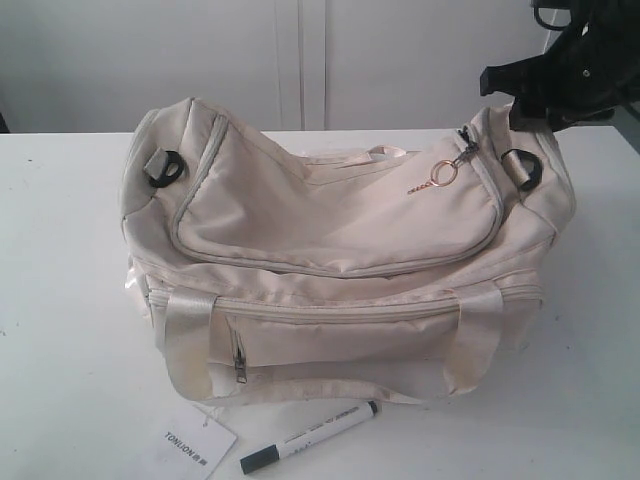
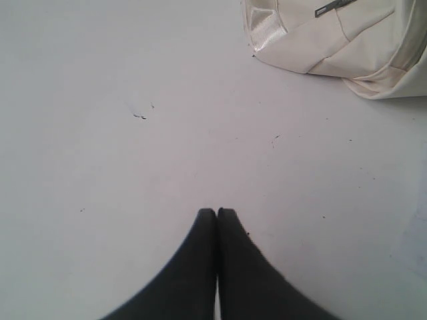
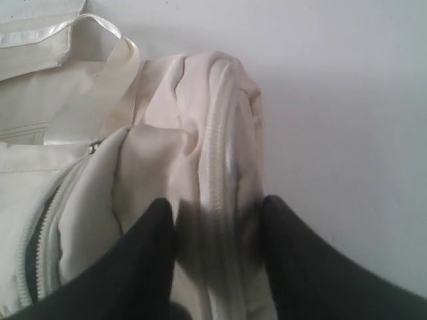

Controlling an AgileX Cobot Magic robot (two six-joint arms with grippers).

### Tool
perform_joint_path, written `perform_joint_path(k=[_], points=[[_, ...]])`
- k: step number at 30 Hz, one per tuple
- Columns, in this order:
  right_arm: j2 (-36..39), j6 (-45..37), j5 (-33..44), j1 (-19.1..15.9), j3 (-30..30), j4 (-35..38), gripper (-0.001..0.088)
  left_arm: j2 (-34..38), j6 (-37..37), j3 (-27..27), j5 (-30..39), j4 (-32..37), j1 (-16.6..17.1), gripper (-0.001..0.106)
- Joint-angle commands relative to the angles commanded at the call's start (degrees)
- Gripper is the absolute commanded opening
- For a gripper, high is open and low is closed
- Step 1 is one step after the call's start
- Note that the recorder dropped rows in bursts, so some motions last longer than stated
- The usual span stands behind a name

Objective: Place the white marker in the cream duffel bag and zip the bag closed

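The cream duffel bag (image 1: 330,250) sits in the middle of the white table, its gold ring zipper pull (image 1: 446,173) hanging near its right end. The white marker (image 1: 315,436) with a dark cap lies on the table in front of the bag. My right gripper (image 1: 522,100) hovers over the bag's right end. In the right wrist view it (image 3: 217,203) stands open, its fingers either side of a raised fold of the bag (image 3: 153,167) with zipper tape on it. My left gripper (image 2: 217,212) is shut and empty over bare table, with a corner of the bag (image 2: 333,40) beyond it.
A white square paper tag (image 1: 197,445) with printed text lies left of the marker at the table's front edge. Bare table (image 1: 60,300) lies to the left and right of the bag. A white wall stands behind.
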Motion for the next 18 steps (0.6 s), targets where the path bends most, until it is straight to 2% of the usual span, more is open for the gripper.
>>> perform_joint_path(k=[3,4,18], points=[[0.0,0.0,0.0,0.0,0.0,0.0,0.0016,0.0,0.0,0.0,0.0,0.0,0.0,0.000],[0.0,0.0,0.0,0.0,0.0,0.0,0.0001,0.0,0.0,0.0,0.0,0.0,0.0,0.000],[0.0,0.0,-0.9,0.0,0.0,0.0,0.0000,0.0,0.0,0.0,0.0,0.0,0.0,0.000]])
